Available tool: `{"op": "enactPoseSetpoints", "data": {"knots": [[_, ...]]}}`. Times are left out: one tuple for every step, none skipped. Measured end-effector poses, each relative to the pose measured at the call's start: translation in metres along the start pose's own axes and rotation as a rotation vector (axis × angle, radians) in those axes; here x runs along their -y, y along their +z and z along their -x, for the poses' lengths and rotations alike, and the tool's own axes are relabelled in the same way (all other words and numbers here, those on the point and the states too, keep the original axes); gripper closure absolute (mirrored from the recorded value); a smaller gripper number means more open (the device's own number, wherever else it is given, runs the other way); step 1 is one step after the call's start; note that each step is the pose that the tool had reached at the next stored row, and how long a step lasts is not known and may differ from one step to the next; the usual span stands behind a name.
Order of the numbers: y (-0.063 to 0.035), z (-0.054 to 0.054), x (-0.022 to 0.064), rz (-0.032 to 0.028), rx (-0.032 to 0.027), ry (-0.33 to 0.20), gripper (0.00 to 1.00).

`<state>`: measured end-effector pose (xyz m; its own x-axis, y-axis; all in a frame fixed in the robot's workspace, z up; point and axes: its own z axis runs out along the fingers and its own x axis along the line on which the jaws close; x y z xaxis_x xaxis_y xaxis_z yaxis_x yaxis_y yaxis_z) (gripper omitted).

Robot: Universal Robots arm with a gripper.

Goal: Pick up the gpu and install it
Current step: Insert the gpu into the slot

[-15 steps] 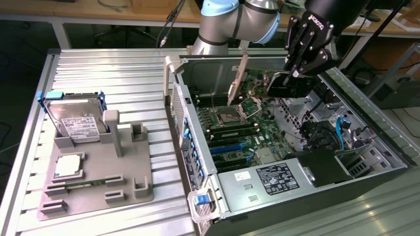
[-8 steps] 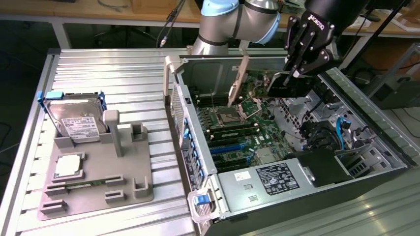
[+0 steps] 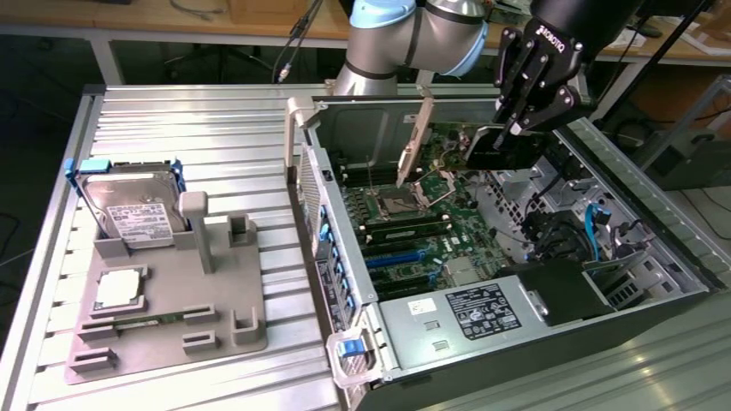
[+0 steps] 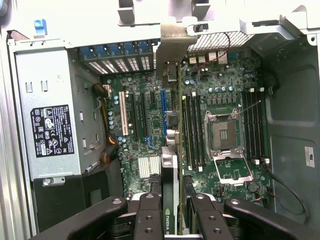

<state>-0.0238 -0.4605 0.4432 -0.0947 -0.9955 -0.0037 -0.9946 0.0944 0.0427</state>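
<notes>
The claw (image 4: 171, 212) pinched the gpu (image 4: 168, 172) above the open case (image 3: 653, 210), so pickup was done, but seating was not.

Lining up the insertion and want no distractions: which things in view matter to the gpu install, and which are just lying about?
Part of the job: gpu, held by the gripper above the open computer case; motherboard inside it.

Lying about: hard drive standing in the grey holder tray; processor chip lying flat on that tray.
</notes>
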Motion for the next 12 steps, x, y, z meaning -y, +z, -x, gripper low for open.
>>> {"op": "enactPoseSetpoints", "data": {"knots": [[0.0000,0.0000,0.0000,0.0000,0.0000,0.000,0.73],[0.0000,0.0000,0.0000,0.0000,0.0000,0.000,0.73],[0.0000,0.0000,0.0000,0.0001,0.0000,0.000,0.73],[0.0000,0.0000,0.0000,0.0001,0.0000,0.000,0.73],[0.0000,0.0000,0.0000,0.0001,0.0000,0.000,0.73],[0.0000,0.0000,0.0000,0.0001,0.0000,0.000,0.73],[0.0000,0.0000,0.0000,0.0001,0.0000,0.000,0.73],[0.0000,0.0000,0.0000,0.0001,0.0000,0.000,0.73],[0.0001,0.0000,0.0000,0.0001,0.0000,-0.001,0.73],[0.0000,0.0000,0.0000,0.0002,-0.0001,-0.002,0.73],[0.0001,0.0000,0.0000,0.0002,-0.0002,-0.005,0.73],[0.0001,0.0000,0.0000,0.0001,-0.0002,-0.007,0.73]]}}
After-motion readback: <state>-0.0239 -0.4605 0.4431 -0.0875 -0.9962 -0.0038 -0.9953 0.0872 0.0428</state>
